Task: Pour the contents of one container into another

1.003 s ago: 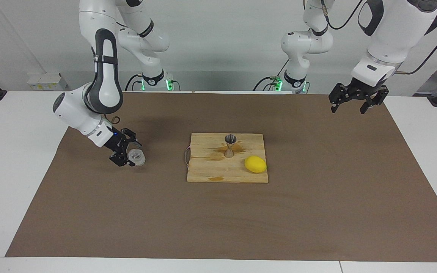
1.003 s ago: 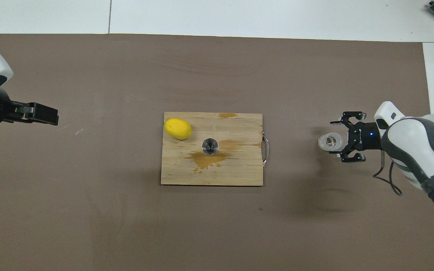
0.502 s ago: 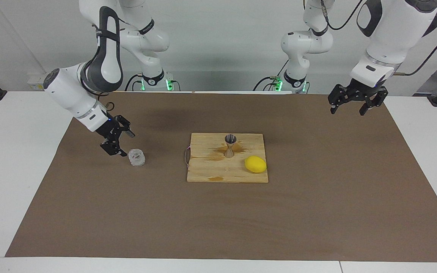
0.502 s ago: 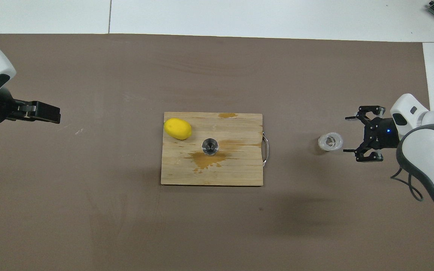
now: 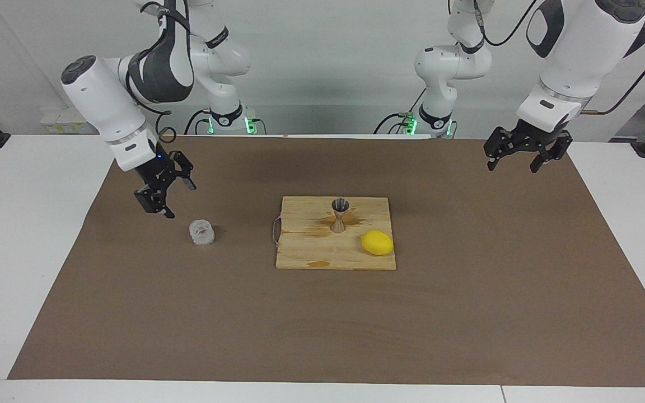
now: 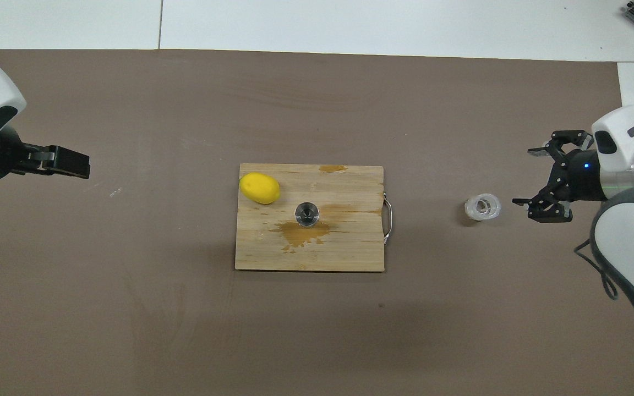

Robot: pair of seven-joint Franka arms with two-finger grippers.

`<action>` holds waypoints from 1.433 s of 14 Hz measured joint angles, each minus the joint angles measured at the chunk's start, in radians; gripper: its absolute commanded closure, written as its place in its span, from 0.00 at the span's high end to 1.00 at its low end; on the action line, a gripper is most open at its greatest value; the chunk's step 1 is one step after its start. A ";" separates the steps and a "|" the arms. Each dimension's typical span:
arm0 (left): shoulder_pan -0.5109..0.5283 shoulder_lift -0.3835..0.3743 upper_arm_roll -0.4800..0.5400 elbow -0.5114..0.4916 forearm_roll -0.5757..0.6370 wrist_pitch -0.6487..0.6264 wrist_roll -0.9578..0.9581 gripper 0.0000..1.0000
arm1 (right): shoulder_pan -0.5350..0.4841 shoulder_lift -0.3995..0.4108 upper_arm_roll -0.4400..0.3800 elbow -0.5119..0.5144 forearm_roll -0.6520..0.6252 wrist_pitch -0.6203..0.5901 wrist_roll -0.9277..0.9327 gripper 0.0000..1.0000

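The glass cup (image 5: 201,232) stands upright on the brown mat (image 5: 468,313), toward the right arm's end of the table. The right tool (image 5: 164,190) hangs above the mat near it, spread wide, grasping nothing. The jigger (image 5: 340,215) stands on the wooden board (image 5: 322,254) beside a lemon (image 5: 377,242). The left tool (image 5: 520,152) waits, released.

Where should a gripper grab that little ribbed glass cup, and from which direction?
Grip the glass cup across its ribbed side wall, probably coming in level from the right arm's end of the table, where the open right gripper hangs. It stands upright, mouth up, squat and round, with bare mat all around it.
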 measured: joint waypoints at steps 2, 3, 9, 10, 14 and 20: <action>0.000 0.000 0.000 0.002 0.000 0.002 0.000 1.00 | 0.000 0.000 -0.001 0.048 -0.014 -0.010 0.118 1.00; 0.000 0.001 0.000 0.003 0.000 0.007 0.000 1.00 | -0.001 0.000 -0.001 0.066 -0.037 -0.029 0.196 1.00; 0.000 0.001 0.000 0.004 0.000 0.016 0.000 1.00 | 0.000 -0.009 0.037 0.158 -0.192 -0.174 0.775 1.00; 0.000 0.001 0.000 0.005 0.000 0.016 0.000 1.00 | 0.001 -0.013 0.043 0.166 -0.205 -0.188 0.866 1.00; 0.000 0.001 0.001 0.006 0.000 0.016 0.000 1.00 | 0.000 -0.016 0.047 0.179 -0.265 -0.195 1.112 1.00; 0.001 0.001 0.004 0.008 0.000 0.016 0.000 1.00 | -0.001 -0.016 0.047 0.204 -0.266 -0.231 1.389 1.00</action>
